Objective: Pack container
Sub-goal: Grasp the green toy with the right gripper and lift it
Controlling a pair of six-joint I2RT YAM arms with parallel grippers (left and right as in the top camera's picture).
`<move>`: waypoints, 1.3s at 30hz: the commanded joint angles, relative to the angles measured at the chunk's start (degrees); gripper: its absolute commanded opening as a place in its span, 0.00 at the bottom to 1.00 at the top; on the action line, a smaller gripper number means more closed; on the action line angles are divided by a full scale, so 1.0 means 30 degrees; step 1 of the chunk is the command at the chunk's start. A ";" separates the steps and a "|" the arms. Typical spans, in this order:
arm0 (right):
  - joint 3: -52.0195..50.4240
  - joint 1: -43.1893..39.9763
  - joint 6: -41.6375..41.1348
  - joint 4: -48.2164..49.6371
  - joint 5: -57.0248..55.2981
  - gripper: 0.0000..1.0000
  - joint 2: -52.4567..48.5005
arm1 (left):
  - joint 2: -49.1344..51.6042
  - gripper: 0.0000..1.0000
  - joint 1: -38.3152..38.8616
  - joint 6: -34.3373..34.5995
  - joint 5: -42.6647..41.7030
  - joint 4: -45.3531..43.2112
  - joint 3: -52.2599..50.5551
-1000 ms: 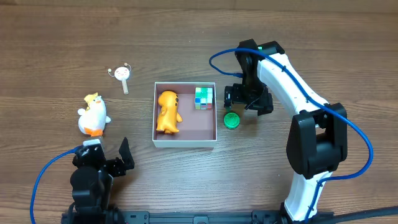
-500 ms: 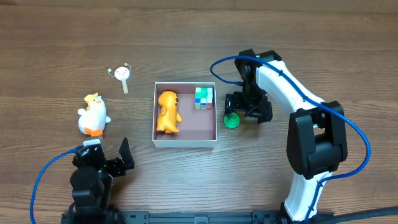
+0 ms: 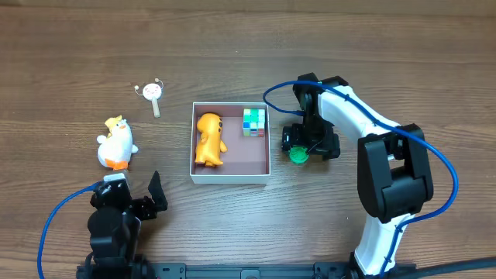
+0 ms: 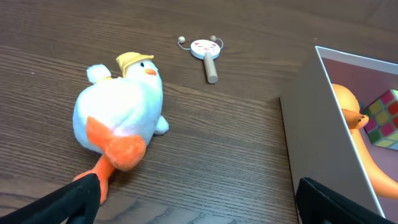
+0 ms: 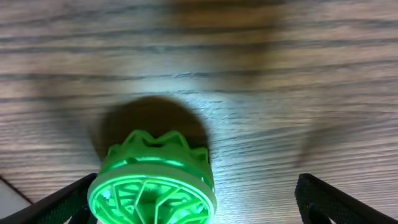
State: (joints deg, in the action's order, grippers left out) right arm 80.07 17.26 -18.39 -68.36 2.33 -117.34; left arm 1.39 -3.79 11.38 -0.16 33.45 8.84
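Observation:
The container (image 3: 231,177) is a shallow white-walled box with a pinkish-brown floor at the table's middle. It holds an orange toy animal (image 3: 209,139) and a multicoloured cube (image 3: 253,122). A green round ribbed toy (image 3: 297,155) lies on the table just right of the box. My right gripper (image 3: 299,149) is open and low over it. In the right wrist view the green toy (image 5: 152,183) sits by the left finger, with the gripper (image 5: 205,205) wide open. My left gripper (image 3: 136,200) is open and empty near the front left.
A white plush duck (image 3: 116,143) with orange feet lies left of the box, just ahead of my left gripper (image 4: 199,205). A small wooden rattle (image 3: 153,93) lies beyond it. The box wall (image 4: 317,137) stands to the right in the left wrist view.
My right gripper has moved towards the table's front and come down over the green toy, which now lies slightly further right. The left arm has not moved.

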 commanded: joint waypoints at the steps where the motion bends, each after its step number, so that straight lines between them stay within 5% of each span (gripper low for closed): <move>1: -0.0066 -0.0889 -0.0029 0.0146 -0.0393 1.00 0.0532 | -0.0044 1.00 -0.0138 -0.0372 0.0248 -0.0029 -0.0058; 9: -0.0066 -0.2025 -0.0015 0.0197 -0.0386 0.54 0.0532 | -0.0044 1.00 -0.0138 -0.0372 0.0248 -0.0029 -0.0058; 12: -0.0066 -0.2025 -0.0022 -0.0080 -0.0393 0.55 0.0532 | -0.0044 1.00 -0.0138 -0.0372 0.0248 -0.0029 -0.0058; 14: -0.0066 -0.2033 -0.0029 -0.0947 -0.0393 0.68 0.0532 | -0.0044 1.00 -0.0138 -0.0372 0.0240 -0.0029 -0.0058; 22: -0.0066 -0.2025 0.0007 -0.3096 -0.0248 0.79 0.0532 | -0.0044 1.00 -0.0138 -0.0372 0.0248 -0.0029 -0.0058; 39: -0.0729 -0.2025 0.0350 -0.1180 0.0051 0.82 0.0532 | -0.0044 1.00 -0.0138 -0.0372 0.0240 -0.0029 -0.0058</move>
State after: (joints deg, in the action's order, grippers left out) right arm 79.83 11.07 -17.74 -72.73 2.17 -117.34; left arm 1.39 -3.79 11.38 -0.16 33.47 8.84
